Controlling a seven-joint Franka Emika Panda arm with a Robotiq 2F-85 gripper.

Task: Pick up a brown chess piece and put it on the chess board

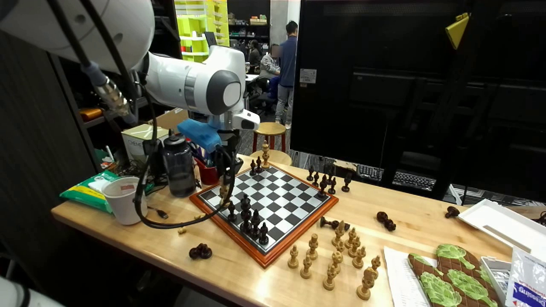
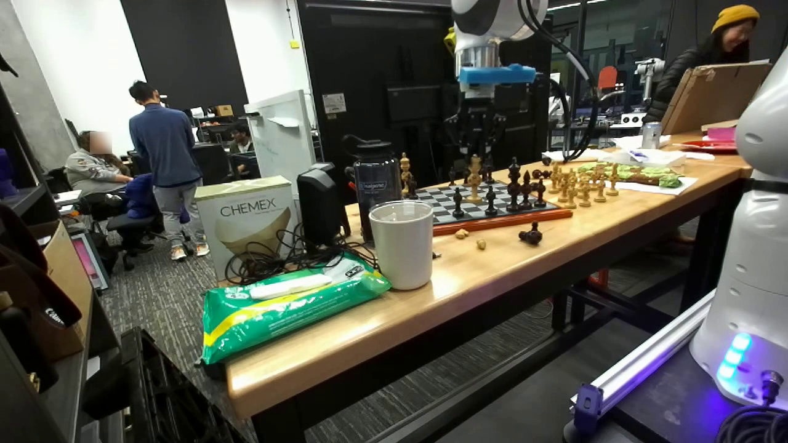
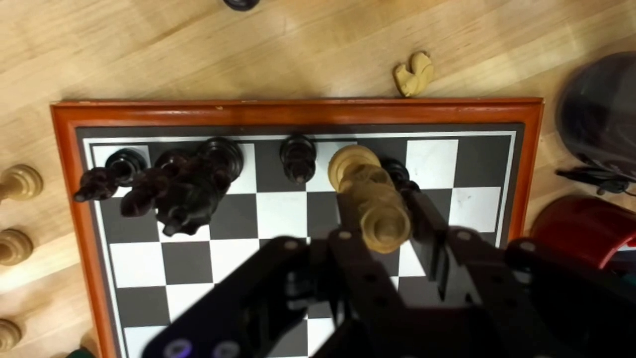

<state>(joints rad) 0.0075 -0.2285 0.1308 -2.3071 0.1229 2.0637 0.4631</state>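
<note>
- The fingers [image 3: 430,228] look closed on the top part of a tall light-brown chess piece [image 3: 371,196], one on each side, with just a thin gap between them.
- The piece hangs upright from the fingers, over the edge row of the chess board [image 3: 223,114]. Its foot looks a bit off the squares, but that is hard to be sure of.
- So I think the picking up is done, and this is the putting-down step.
- Next, the fingers need to go straight down until the foot sits flat, then open and go up. A dark chess piece [image 3: 396,170] is close to the fingers and could get bumped.
- Near the fingers, the water bottle [image 2: 375,172] has white letters that look like "Nalgene".
- Past the bottle, farther from the fingers, the box [image 2: 246,227] says "CHEMEX".
- Far from the fingers, on the side away from the bottle, a plastic bag [image 1: 528,275] has a word that may be "Dressing".
</note>
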